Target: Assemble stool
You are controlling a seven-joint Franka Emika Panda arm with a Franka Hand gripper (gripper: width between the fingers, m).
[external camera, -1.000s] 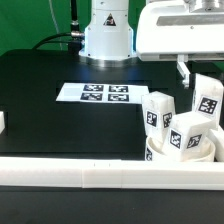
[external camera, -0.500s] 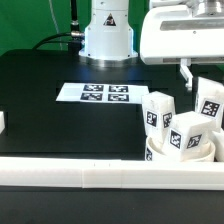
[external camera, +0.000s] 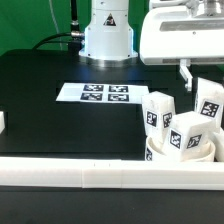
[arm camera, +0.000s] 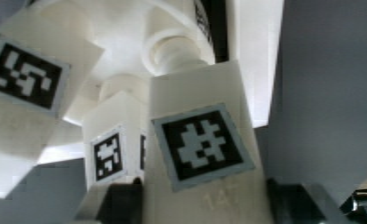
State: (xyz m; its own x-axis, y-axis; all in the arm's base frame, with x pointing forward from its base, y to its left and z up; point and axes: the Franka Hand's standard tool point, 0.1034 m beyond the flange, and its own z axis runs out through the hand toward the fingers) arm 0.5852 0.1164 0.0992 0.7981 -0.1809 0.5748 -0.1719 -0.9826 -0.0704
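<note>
The pincer (external camera: pixel 200 80) has barely shifted, its spread untellable, above blocky white tagged stool legs (external camera: pixel 158 110).

Arm: base (external camera: pixel 107 35) standing at table rear; wrist housing (external camera: pixel 180 38) hanging at the exterior view's upper right. Gripper (external camera: pixel 200 70): fingers pointing downward, one finger (external camera: pixel 186 72) showing; jaw state unclear.

marker board (external camera: pixel 94 94) flat on black table (external camera: pixel 40 100) | white border rail (external camera: pixel 70 175) along near edge
</note>
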